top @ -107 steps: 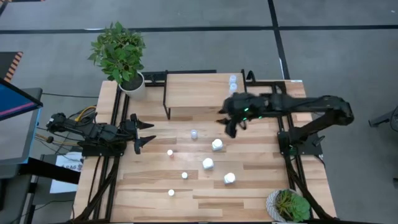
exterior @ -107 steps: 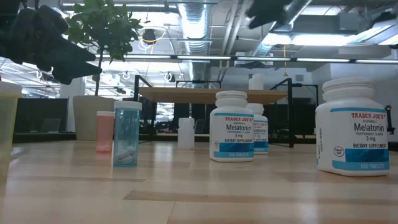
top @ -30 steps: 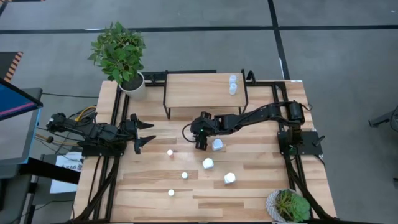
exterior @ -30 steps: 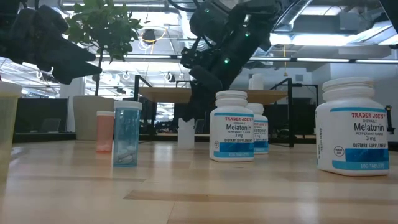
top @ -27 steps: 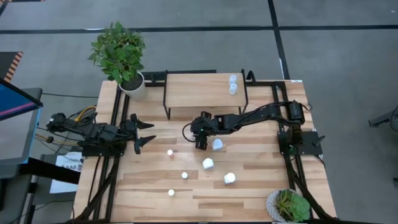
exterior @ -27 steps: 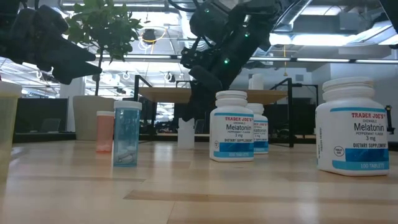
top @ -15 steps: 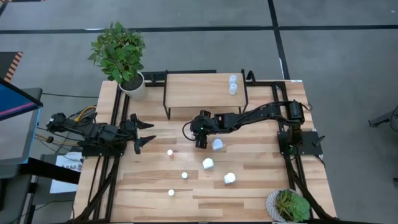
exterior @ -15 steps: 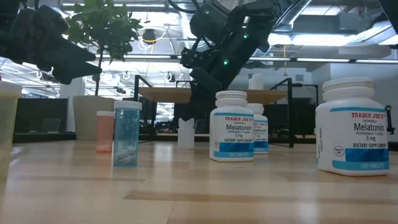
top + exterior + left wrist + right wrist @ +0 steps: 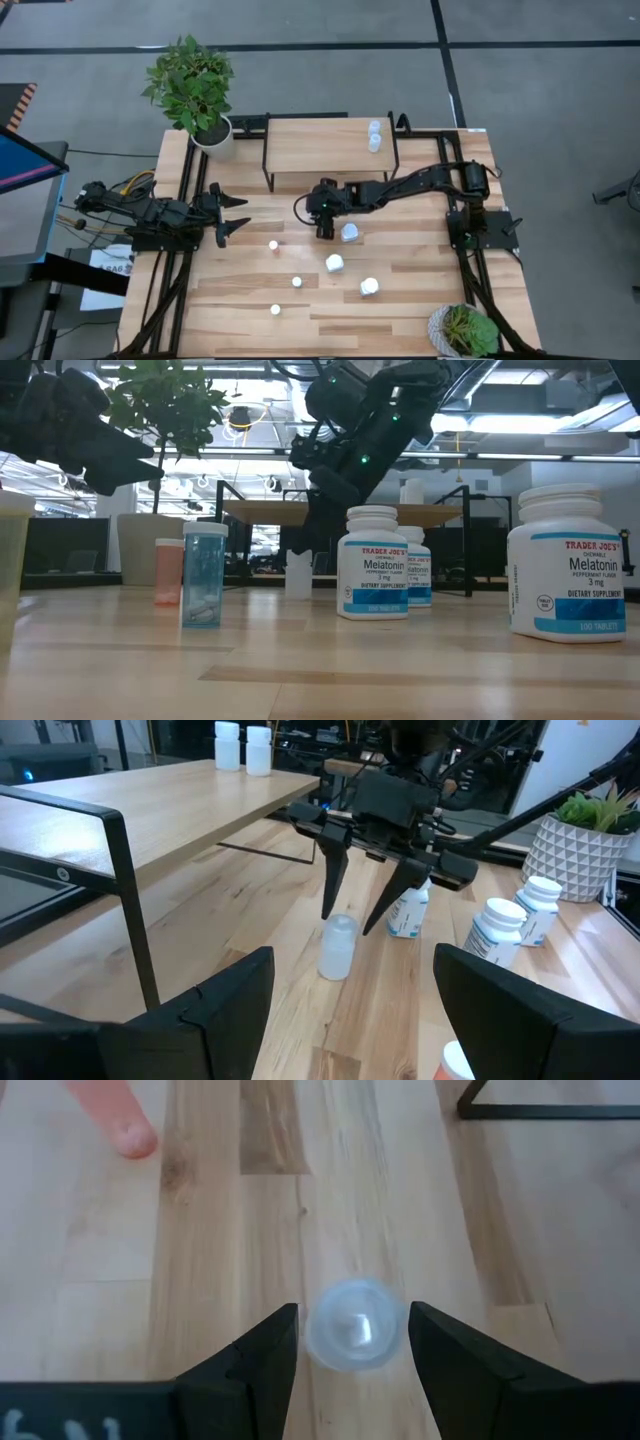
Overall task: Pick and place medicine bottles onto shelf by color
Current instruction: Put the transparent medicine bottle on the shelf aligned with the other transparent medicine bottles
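A pale blue translucent bottle stands upright on the plank table, just in front of the shelf. My right gripper is open and slants down over it, one finger on each side of the bottle's top with a thin gap on both sides. Two pale bottles stand on the shelf's right end. Three white bottles and small capped ones stand on the table nearer the front. My left gripper waits open at the table's left edge.
A potted plant stands at the far left corner and another at the near right. The white bottle stands close beside my right gripper. The shelf's black legs rise behind it.
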You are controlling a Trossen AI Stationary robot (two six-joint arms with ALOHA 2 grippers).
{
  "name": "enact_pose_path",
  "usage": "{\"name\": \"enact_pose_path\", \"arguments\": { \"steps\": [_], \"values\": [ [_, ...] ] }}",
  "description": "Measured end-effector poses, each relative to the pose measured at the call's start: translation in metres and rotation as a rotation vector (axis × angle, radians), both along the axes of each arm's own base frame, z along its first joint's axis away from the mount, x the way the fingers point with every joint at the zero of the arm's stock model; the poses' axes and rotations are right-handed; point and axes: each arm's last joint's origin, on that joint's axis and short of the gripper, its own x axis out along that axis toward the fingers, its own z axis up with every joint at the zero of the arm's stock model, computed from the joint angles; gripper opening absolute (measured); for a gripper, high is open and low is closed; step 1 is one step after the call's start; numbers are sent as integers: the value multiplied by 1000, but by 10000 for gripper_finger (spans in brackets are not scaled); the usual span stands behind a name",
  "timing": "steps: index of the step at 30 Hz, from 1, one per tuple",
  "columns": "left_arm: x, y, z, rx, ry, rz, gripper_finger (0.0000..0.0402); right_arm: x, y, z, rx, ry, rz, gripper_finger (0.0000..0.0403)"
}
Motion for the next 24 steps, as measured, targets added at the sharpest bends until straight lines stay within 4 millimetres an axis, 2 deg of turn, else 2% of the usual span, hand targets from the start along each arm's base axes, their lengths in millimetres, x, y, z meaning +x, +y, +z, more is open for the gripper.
{"name": "enact_pose_path", "arguments": {
  "steps": [13, 24],
  "values": [
    [0, 0, 0, 0, 0, 0, 265, -2, -7, -2, -6, 31, 82, 212],
    [0, 0, 0, 0, 0, 0, 264, -2, -10, -1, -6, 22, 74, 212]
  ]
}}
